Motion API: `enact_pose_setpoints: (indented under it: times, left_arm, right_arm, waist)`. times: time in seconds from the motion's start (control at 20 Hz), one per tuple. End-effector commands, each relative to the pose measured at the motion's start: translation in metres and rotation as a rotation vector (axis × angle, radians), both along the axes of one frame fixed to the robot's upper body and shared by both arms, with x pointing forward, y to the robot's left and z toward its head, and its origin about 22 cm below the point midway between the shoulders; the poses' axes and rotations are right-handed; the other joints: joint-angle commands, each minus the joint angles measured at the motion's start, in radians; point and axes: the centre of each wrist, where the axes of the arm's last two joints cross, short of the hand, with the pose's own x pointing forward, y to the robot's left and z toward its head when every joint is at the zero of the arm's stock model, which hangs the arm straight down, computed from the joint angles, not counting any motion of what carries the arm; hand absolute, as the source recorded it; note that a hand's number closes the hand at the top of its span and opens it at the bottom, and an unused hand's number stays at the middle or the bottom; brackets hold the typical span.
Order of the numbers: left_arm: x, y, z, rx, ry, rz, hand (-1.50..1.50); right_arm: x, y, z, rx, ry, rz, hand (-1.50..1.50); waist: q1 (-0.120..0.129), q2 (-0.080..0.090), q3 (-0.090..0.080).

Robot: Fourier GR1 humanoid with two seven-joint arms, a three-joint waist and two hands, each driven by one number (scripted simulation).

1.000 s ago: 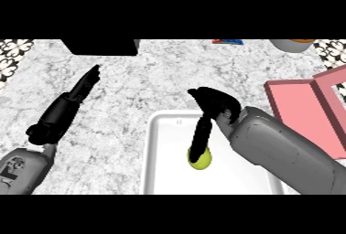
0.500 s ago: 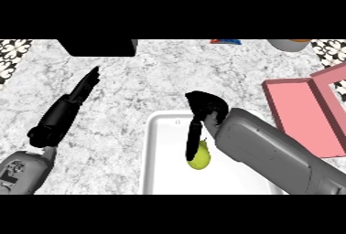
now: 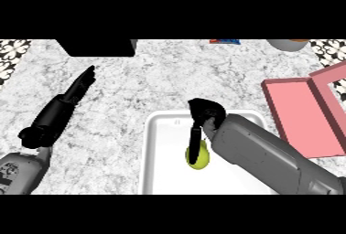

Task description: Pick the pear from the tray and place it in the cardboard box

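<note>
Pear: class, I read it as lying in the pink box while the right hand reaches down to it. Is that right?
Not quite. The head view shows the pear lying in the white tray, not in the pink box, which stands open to the tray's right. The rest holds: the right hand reaches down to it.

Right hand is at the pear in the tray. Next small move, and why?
Probably curl the fingers round the pear: the right hand hangs over it in the white tray, fingers reaching down onto it but not visibly wrapped. Lift afterwards, towards the pink box.
</note>
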Motion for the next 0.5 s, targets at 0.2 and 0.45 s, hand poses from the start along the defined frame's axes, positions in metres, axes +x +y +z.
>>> enact_pose_setpoints:
  times: [0.2, 0.45]
  left_arm:
    - [-0.006, 0.007, -0.005, 0.002, 0.005, -0.001, 0.00]
    - [-0.004, -0.001, -0.007, -0.010, 0.009, -0.004, 0.00]
  right_arm:
    - [-0.003, 0.004, -0.015, -0.090, 0.055, -0.073, -1.50]
    - [-0.010, 0.014, -0.035, -0.084, 0.077, -0.059, -1.50]
  waist:
    - [-0.001, 0.000, 0.000]
    - [-0.001, 0.001, 0.000]
